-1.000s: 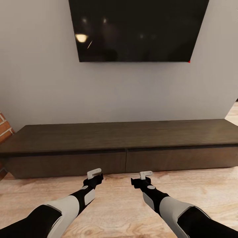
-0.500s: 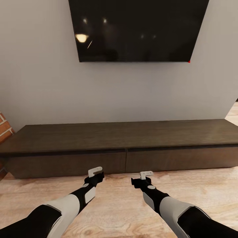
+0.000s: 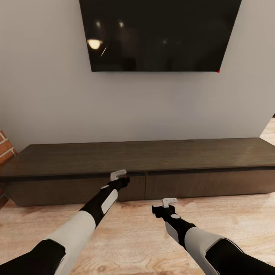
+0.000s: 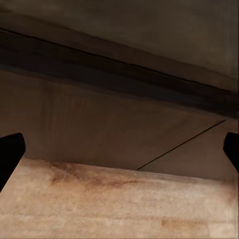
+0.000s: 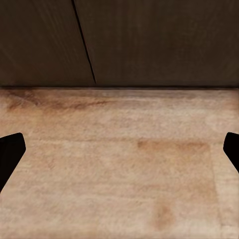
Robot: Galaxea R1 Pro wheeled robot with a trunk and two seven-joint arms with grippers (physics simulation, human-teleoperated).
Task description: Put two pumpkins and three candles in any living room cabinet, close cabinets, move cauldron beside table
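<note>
The cabinet (image 3: pixel 137 156) is a long, low dark-brown unit against the wall, and both of its drawer fronts are shut. My left gripper (image 3: pixel 121 178) is open and held in the air in front of the upper part of the left drawer front (image 3: pixel 76 189), near the seam between the two drawers. In the left wrist view the drawer front (image 4: pixel 99 119) looms close between the spread fingertips (image 4: pixel 10 154). Farther back, my right gripper (image 3: pixel 162 209) hangs open over the floor with nothing in it. The right wrist view has the cabinet (image 5: pixel 149 40) base and the plank floor. Pumpkins, candles, cauldron and table are out of view.
A large black TV (image 3: pixel 156 34) hangs on the grey wall above the cabinet. Red brick of the fireplace (image 3: pixel 4 147) shows at the far left. Light wood plank floor (image 3: pixel 133 236) lies between me and the cabinet.
My left arm has reached forward and up, from over the floor toward the left drawer front's upper edge. The right arm and the camera have stayed put.
</note>
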